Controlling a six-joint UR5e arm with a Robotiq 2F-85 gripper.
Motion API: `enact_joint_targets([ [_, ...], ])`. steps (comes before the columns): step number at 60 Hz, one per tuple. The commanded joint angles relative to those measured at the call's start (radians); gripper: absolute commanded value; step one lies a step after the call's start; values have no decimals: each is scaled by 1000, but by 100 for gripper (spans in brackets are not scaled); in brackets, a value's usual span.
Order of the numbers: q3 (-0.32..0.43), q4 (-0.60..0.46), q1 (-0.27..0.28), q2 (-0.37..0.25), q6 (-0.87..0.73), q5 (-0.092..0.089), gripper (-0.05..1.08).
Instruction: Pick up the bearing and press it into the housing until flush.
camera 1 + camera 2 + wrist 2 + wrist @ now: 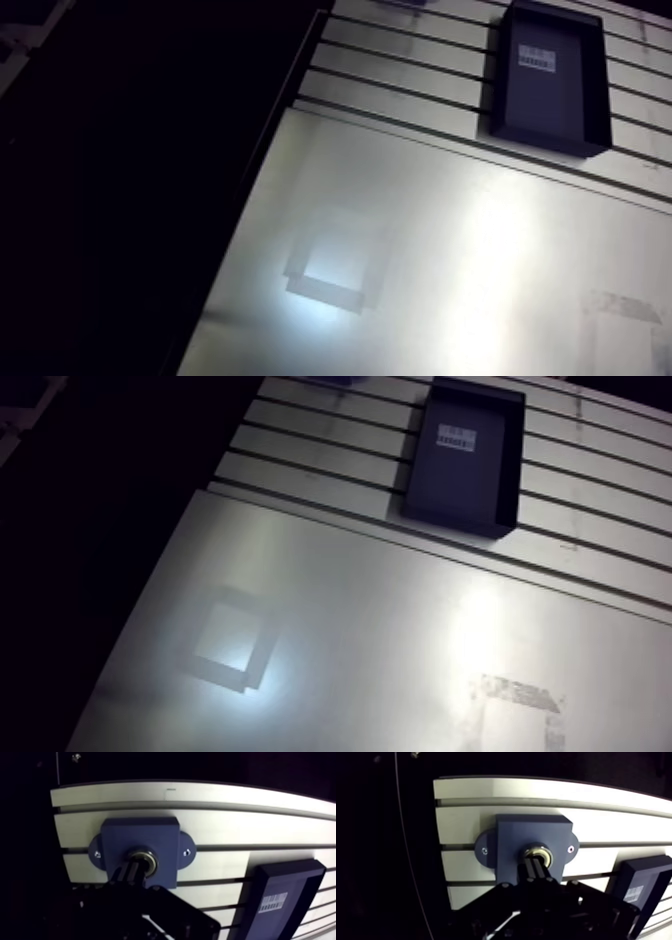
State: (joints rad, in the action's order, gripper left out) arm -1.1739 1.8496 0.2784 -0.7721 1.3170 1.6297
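Bearing (541,850) partly behind end effector (535,867)

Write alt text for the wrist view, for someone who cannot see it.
The gripper is at a metal bearing in the central bore of a blue flanged housing, which sits on the slotted aluminium table. A black tray with a barcode label lies on the table beside the housing. Whether the bearing is flush cannot be told.

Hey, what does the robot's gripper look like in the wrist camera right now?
The gripper is black all over. It has a broad body of angular linkage bars with faint glossy highlights, and it narrows to slim, ridged jaws. No markings can be made out on it in the dim light. The arm views show none of the arm itself.
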Motion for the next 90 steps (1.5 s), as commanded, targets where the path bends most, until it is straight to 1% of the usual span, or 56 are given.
enact_joint_targets([
  [1,0,0,-4,0,1,-1,108],
  [54,-2,0,-10,1,3,-6,108],
  [90,-3,1,-10,3,3,-5,108],
])
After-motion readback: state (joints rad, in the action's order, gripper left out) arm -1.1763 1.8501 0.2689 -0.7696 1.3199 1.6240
